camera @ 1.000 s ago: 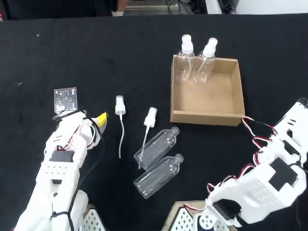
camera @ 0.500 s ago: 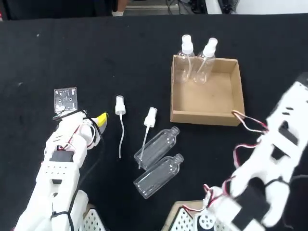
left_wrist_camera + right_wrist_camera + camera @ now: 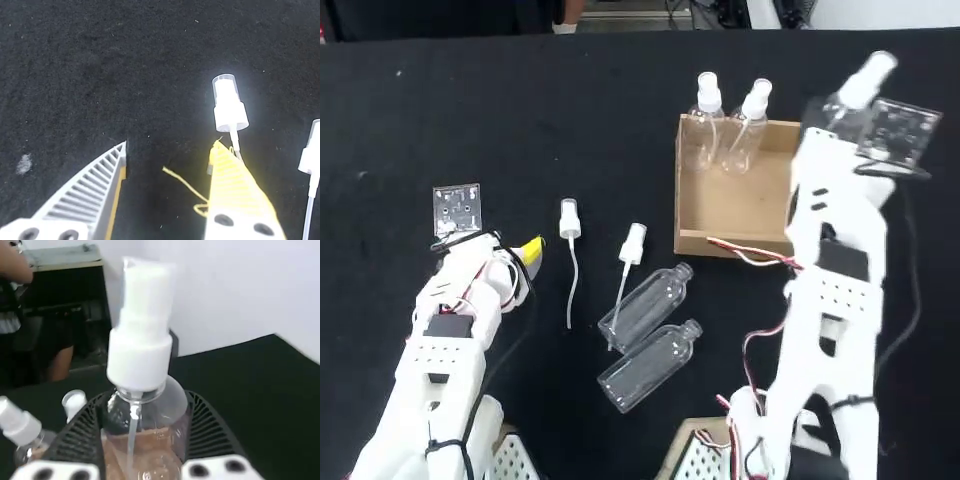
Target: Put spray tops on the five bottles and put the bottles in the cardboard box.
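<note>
Swung the right hand (image 3: pixel 835 118) up from lower right to upper right, clenched on a capped bottle (image 3: pixel 860 85) above the box (image 3: pixel 750 243). Could knock the two bottles (image 3: pixel 705 125) standing in the box's upper-left corner if lowered too far left, or catch the wall. Left hand (image 3: pixel 525 252) released, mid-left, beside a loose top (image 3: pixel 570 218) on the counter (image 3: pixel 440 100).

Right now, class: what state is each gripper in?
Left gripper: open, holding nothing.
Right gripper: shut on a clear plastic bottle with a white spray top.
</note>
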### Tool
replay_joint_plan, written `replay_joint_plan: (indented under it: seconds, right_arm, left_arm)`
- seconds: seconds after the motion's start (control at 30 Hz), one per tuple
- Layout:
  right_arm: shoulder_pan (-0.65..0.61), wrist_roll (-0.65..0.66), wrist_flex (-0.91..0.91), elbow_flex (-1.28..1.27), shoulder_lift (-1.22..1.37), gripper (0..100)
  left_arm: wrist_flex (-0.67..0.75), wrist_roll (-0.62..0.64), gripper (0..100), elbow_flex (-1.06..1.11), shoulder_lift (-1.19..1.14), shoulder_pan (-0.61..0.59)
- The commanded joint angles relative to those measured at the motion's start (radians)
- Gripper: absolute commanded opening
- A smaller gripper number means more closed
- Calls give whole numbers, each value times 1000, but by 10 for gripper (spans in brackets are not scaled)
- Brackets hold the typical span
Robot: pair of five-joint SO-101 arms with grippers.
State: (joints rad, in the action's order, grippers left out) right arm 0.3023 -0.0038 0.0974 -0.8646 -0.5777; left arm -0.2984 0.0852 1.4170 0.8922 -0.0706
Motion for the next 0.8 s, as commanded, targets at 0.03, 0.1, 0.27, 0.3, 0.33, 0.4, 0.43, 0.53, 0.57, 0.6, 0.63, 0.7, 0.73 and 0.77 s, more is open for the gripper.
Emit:
replay_joint_plan:
  seconds: [0.03, 0.1, 0.27, 0.3, 0.33, 0.4, 0.43, 0.53, 0.57, 0.6, 0.63, 0.7, 0.73, 0.77]
  right_arm:
    - [-23, -5, -5, 18, 77, 11]
    - [-23, -6, -37, 16, 114, 11]
    - [-23, -6, -195, 12, 240, 11]
    - [-23, -6, -218, 13, 269, 11]
    - [-23, -6, -238, 16, 297, 11]
    - [-21, -6, -278, 18, 338, 11]
    - [-21, -6, -295, 18, 352, 11]
    - [-25, -6, -325, 16, 384, 11]
    - [-31, -6, -327, 18, 390, 11]
    - [-38, -5, -327, 18, 397, 11]
    - [-44, 0, -327, 18, 404, 11]
    - [-58, 2, -328, 24, 420, 11]
    - [-64, 2, -328, 36, 433, 11]
    - [-68, 2, -328, 50, 450, 11]
  left_arm:
    - [18, -5, 259, -10, 14, 12]
    - [18, -6, 259, -10, 14, 12]
    - [18, -8, 259, -8, 9, 12]
    - [18, -8, 259, -8, 8, 12]
    - [18, -8, 259, -8, 8, 10]
    - [18, -8, 259, -8, 6, 8]
    - [18, -8, 259, -8, 6, 7]
    - [18, -8, 259, -8, 6, 10]
    - [18, -8, 259, -8, 6, 10]
    - [18, -8, 259, -8, 6, 10]
    - [18, -8, 259, -8, 8, 10]
    - [18, -8, 259, -8, 9, 10]
    - [18, -8, 259, -8, 9, 10]
    - [18, -8, 259, -8, 9, 10]
